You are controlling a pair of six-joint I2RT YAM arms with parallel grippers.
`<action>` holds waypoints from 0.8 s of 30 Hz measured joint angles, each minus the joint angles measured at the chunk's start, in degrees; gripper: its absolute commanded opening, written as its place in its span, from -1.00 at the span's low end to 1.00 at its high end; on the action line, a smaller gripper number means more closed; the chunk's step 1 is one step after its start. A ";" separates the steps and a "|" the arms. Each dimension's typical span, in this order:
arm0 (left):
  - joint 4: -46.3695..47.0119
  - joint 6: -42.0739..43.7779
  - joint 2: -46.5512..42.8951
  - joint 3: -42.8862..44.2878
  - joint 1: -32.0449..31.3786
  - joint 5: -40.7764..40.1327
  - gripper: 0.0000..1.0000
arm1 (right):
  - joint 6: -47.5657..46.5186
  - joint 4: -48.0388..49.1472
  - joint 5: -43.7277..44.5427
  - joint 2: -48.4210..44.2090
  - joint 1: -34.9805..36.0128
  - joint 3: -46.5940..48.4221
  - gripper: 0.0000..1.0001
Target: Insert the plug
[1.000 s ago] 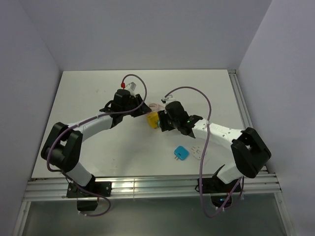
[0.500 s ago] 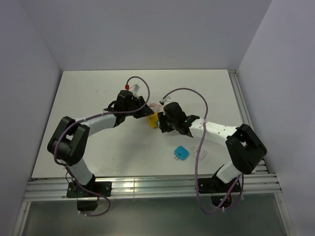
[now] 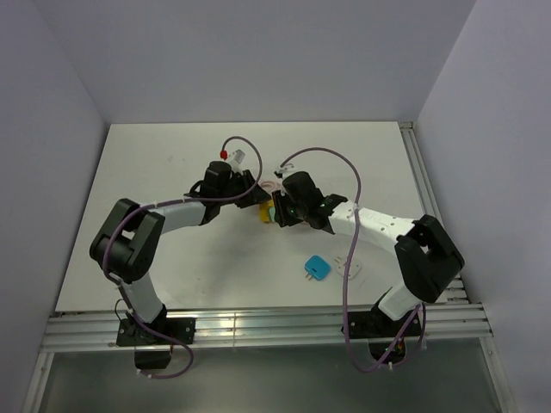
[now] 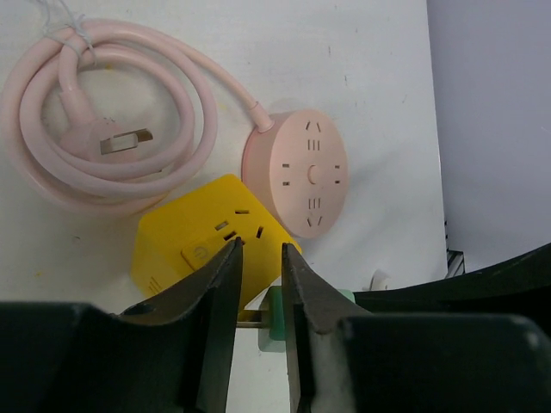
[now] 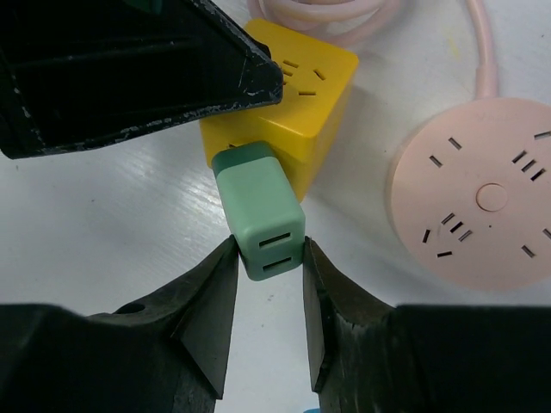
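Observation:
A yellow cube socket (image 5: 301,95) lies on the white table, also in the left wrist view (image 4: 176,245) and the top view (image 3: 261,209). My right gripper (image 5: 269,249) is shut on a green plug (image 5: 261,206) and holds it against the cube's side face. The left wrist view shows the plug (image 4: 280,314) with its metal prongs reaching the cube. My left gripper (image 4: 258,249) is almost fully closed with nothing between the jaws, its tips on the cube's top. In the top view both grippers meet at the cube: left (image 3: 250,194), right (image 3: 280,212).
A round pink socket (image 4: 301,172) with a coiled pink cord (image 4: 103,120) lies just behind the cube, also in the right wrist view (image 5: 482,194). A blue plug (image 3: 317,268) and a white plug (image 3: 351,268) lie nearer the front edge.
My right gripper has closed on the green plug at the yellow cube. My left arm has folded in, its gripper staying over the cube.

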 measured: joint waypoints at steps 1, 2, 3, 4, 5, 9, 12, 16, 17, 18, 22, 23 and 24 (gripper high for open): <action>0.83 -0.24 0.07 -0.39 0.04 0.31 -0.39 | 0.02 -0.39 -0.13 0.13 0.00 0.44 -1.00; 1.68 -0.50 0.13 -0.76 0.07 0.66 -0.40 | 0.07 -0.90 -0.28 0.17 0.00 0.81 -1.00; 2.32 -0.81 0.15 -1.09 0.11 0.94 -0.41 | 0.17 -1.27 -0.35 0.17 0.00 1.07 -1.00; 3.10 -1.11 0.15 -1.55 0.11 1.09 -0.42 | 0.24 -1.51 -0.33 0.17 0.00 1.20 -1.00; 3.96 -1.33 0.15 -2.03 0.13 1.22 -0.42 | 0.42 -1.97 -0.31 0.17 0.02 1.44 -1.00; 7.69 -2.86 -0.02 -4.35 0.28 1.86 -0.45 | 1.99 -3.17 0.66 0.04 0.37 1.49 -1.00; 9.79 -4.09 -0.74 -6.36 0.33 2.36 -0.45 | 3.32 -4.31 1.49 -0.94 0.74 1.46 -1.00; 11.72 -5.81 -1.90 -9.05 0.33 3.43 -0.45 | 4.35 -5.46 2.80 -3.45 1.16 1.42 -1.00; 12.04 -6.12 -2.21 -9.77 0.33 3.54 -0.46 | 4.37 -5.60 3.19 -4.00 1.40 1.42 -1.00; 12.26 -6.64 -2.56 -10.51 0.31 3.67 -0.46 | 4.35 -5.62 3.39 -4.44 1.64 1.42 -1.00; 11.78 -7.93 -3.69 -13.70 0.02 4.07 -0.45 | 4.07 -5.77 4.61 -4.83 2.67 2.21 -1.00; 11.17 -8.46 -4.02 -14.97 -0.35 4.37 -0.45 | 3.89 -5.84 5.09 -4.83 3.10 2.32 -1.00; 10.80 -8.90 -4.28 -15.91 -0.74 4.46 -0.44 | 3.74 -6.05 5.57 -4.83 3.41 2.49 -1.00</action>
